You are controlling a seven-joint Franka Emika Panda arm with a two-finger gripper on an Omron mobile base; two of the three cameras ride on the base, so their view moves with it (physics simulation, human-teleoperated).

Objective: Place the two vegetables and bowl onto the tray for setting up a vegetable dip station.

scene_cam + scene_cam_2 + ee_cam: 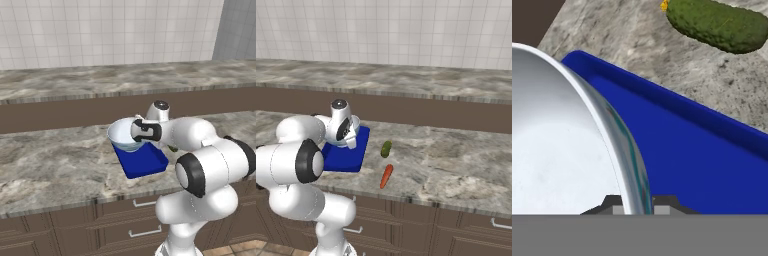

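- The gripper (633, 206) is pinching the rim of the bowl (122, 134), one finger inside the wall and one outside, as the hand view shows it.
- The bowl is hanging tilted over the far end of the blue tray (145, 162); whether its base is touching the tray floor is hard to tell from these angles.
- The tray is sitting on the front counter (50, 165), its near short edge lying close to the counter's front lip.
- The near half of the tray floor is showing bare blue, with its raised rim (677, 102) running just beyond the bowl's wall.
- The cucumber (386, 148) is lying on the stone just right of the tray, apart from its rim.
- The carrot (386, 176) is lying nearer the counter's front edge, close to the cucumber but not touching it.
- To the right of both vegetables the counter is stretching away open.
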